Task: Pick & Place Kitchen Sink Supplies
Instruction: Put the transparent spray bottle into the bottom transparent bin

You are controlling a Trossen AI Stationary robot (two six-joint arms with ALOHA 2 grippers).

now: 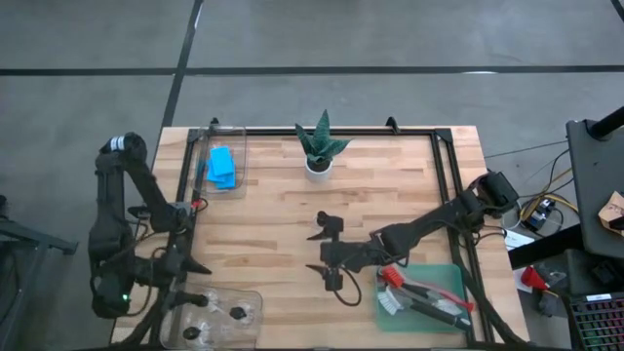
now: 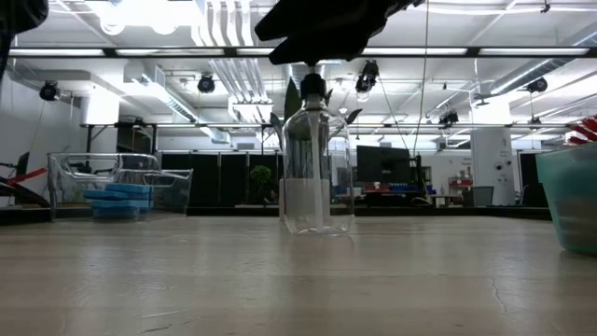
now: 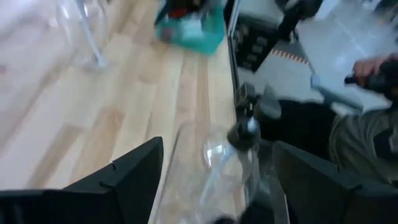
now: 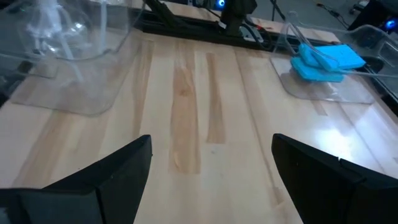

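Observation:
My left gripper (image 1: pixel 200 283) hangs open over the clear bin (image 1: pixel 216 320) at the table's near left corner. Small clear black-capped bottles (image 1: pixel 237 313) stand in that bin. One of them (image 3: pixel 242 134) shows below the gap of my left gripper (image 3: pixel 217 180), untouched. My right gripper (image 1: pixel 312 253) is open above the table's middle, with only bare wood between its fingers in its wrist view (image 4: pixel 211 168). In the low view another clear bottle (image 2: pixel 315 168) stands upright on the tabletop under a dark part of the arm. Blue sponges (image 1: pixel 222 168) lie in the far-left bin (image 1: pixel 239 156). Red-and-black brushes (image 1: pixel 429 292) lie in the green tray (image 1: pixel 450 278).
A small potted plant (image 1: pixel 320 146) stands at the far middle of the table. A black frame (image 1: pixel 444 166) runs along the table's edges. A person (image 3: pixel 367 74) sits beyond the table's near edge. Bare wood (image 1: pixel 263 234) lies between the two grippers.

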